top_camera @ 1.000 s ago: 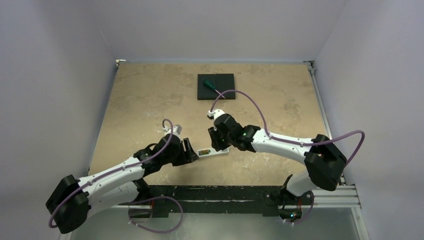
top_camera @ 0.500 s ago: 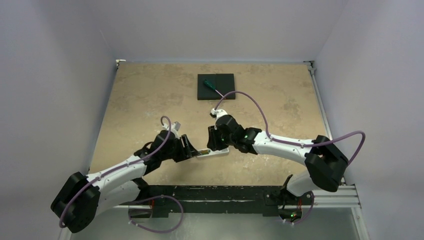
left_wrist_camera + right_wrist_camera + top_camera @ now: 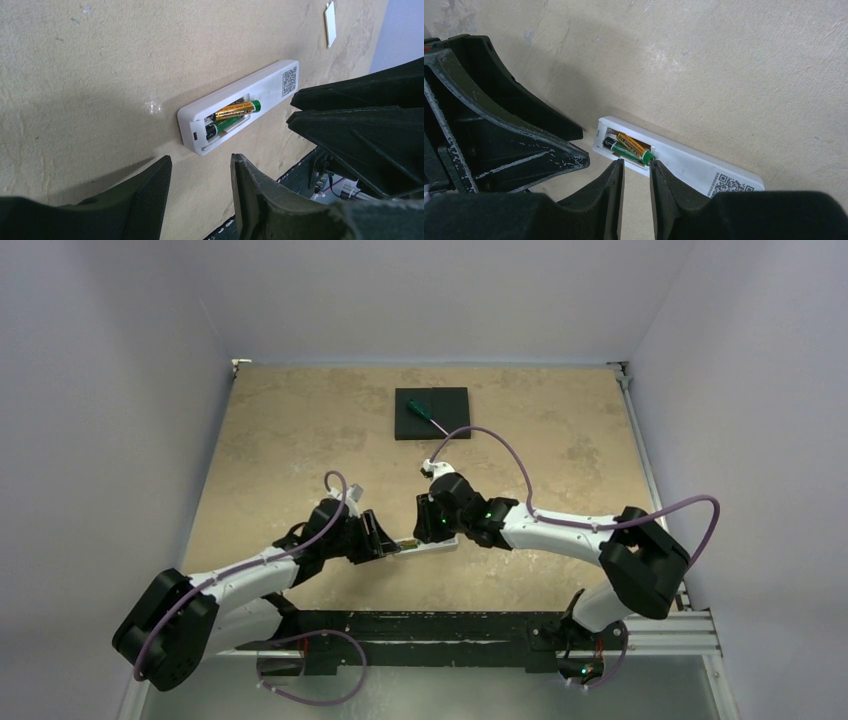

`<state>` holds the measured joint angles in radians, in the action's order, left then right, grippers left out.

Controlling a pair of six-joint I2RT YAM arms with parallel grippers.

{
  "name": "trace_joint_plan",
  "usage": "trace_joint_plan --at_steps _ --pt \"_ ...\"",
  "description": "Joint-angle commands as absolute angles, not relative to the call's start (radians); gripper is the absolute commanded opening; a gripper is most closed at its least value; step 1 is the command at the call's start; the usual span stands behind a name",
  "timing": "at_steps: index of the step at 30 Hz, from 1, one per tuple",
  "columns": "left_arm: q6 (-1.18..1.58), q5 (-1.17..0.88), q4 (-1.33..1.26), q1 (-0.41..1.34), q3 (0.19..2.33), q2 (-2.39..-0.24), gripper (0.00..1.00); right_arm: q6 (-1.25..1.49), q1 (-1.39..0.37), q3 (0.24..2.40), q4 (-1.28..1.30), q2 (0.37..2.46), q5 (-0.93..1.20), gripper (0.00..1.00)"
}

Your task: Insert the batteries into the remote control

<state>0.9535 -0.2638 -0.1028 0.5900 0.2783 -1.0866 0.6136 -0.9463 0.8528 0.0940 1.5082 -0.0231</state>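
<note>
Both batteries [image 3: 235, 109] lie inside the opened remote [image 3: 270, 89], which rests face down on the tabletop [image 3: 100, 60] between the tools; the gold one looks tilted, probably not seated; pressing it home and refitting the cover [image 3: 329, 17], lying well apart, seem left to do; the left tool [image 3: 200, 160] is released and empty; the right tool [image 3: 635, 167] is narrowly parted, empty, tips just beside a battery end; a QR code [image 3: 289, 80] shows; battery print is unreadable.

Enclosed cell, even light
A beige mottled table [image 3: 280, 440] is bounded by plain pale walls [image 3: 110, 350] on three sides; a black metal rail [image 3: 450, 624] runs along its near edge.
</note>
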Motion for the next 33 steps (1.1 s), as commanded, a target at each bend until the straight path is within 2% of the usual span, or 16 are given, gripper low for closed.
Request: trace_joint_plan --at_steps 1,16,33 --pt "0.933 -0.303 -0.194 0.58 0.28 -1.124 0.42 0.637 -0.945 0.84 0.053 1.524 -0.022 0.32" --pt "0.93 -0.31 -0.259 0.576 0.289 -1.222 0.35 0.641 -0.945 0.842 0.04 1.564 -0.005 0.3" --pt "0.925 -0.319 -0.268 0.574 0.299 -1.232 0.35 0.63 -0.945 0.856 0.058 1.581 -0.019 0.28"
